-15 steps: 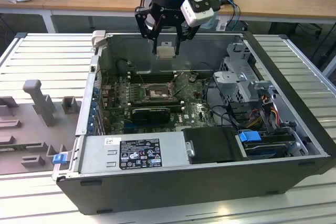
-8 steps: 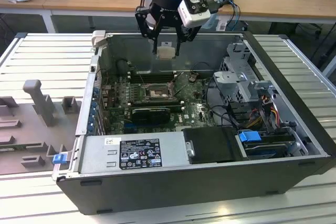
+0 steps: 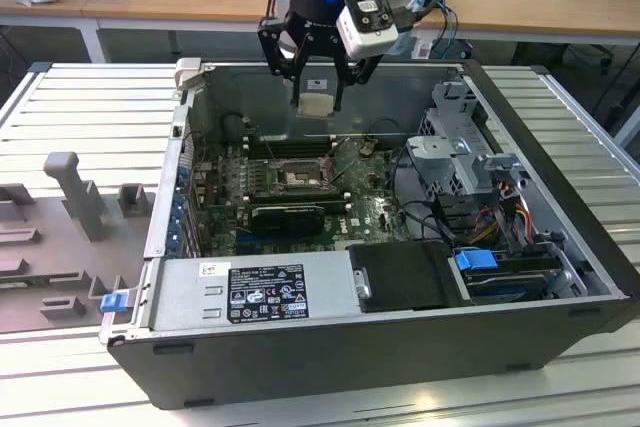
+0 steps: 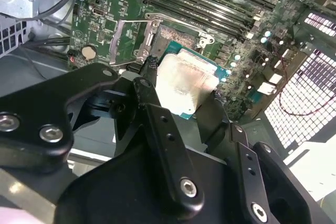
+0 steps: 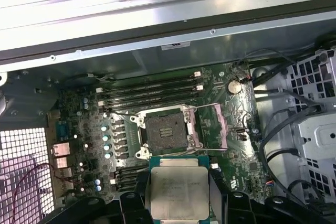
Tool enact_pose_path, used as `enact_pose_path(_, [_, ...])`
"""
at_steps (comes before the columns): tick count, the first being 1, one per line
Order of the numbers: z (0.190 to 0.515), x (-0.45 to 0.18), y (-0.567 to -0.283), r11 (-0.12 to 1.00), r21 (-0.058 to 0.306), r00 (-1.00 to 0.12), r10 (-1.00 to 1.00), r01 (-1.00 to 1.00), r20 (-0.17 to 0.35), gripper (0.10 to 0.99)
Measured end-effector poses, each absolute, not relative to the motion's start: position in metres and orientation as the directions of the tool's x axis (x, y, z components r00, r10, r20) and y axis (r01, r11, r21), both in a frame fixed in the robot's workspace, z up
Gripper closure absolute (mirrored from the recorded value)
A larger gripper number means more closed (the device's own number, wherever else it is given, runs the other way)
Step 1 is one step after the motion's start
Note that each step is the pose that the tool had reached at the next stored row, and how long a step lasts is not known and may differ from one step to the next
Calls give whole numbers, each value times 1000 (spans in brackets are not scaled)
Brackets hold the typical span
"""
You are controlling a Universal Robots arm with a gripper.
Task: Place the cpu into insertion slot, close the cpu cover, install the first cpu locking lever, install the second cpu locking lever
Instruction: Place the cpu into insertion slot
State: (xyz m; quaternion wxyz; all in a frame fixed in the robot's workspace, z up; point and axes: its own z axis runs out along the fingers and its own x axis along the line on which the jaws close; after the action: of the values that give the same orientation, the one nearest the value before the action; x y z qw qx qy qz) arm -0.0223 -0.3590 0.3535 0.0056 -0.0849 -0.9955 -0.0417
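Holding the cpu (image 5: 177, 190) flat in our gripper (image 3: 318, 99), we hover high over the open insertion slot (image 5: 165, 132), almost straight below.

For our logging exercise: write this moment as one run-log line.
gripper: shut on cpu | cpu: held above open case, not seated | insertion slot: empty | cpu cover: open
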Motion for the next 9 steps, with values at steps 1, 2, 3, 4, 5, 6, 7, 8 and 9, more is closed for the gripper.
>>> enact_pose_path(1, [353, -22, -359, 981, 82, -985, 174, 175, 18, 545])
enact_pose_path(2, [353, -22, -359, 981, 82, -984, 178, 179, 18, 545])
enact_pose_path(3, [353, -22, -359, 979, 82, -983, 184, 185, 18, 545])
enact_pose_path(4, [353, -22, -359, 979, 81, -982, 188, 189, 18, 545])
enact_pose_path(5, [352, -22, -359, 976, 81, -980, 199, 200, 18, 545])
enact_pose_path(6, [351, -22, -359, 974, 81, -978, 209, 210, 18, 545])
enact_pose_path(7, [351, -22, -359, 973, 79, -977, 214, 215, 18, 545])
enact_pose_path(8, [350, -22, -359, 973, 79, -976, 217, 218, 17, 545])
enact_pose_path(9, [350, -22, -359, 972, 77, -975, 220, 221, 17, 545])
